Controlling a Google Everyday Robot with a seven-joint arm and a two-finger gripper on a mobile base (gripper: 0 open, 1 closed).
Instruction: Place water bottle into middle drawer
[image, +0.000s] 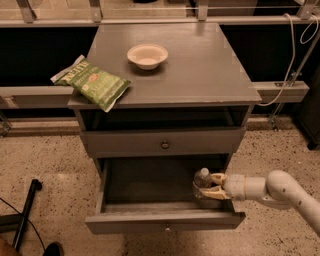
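The middle drawer (165, 220) is pulled open below the closed knobbed drawer (164, 144). The water bottle (201, 184), clear plastic, stands upright inside the open drawer at its right end. My gripper (214, 186) reaches in from the right on a white arm (272, 190). Its tan fingers (215, 192) are shut on the bottle's right side. The bottle's base sits low in the drawer; I cannot tell whether it touches the floor.
A white bowl (147, 55) and a green chip bag (96, 83) lie on the cabinet top (200, 70). A black pole (25, 215) stands on the speckled floor at lower left. A white cable (292, 60) hangs at the right.
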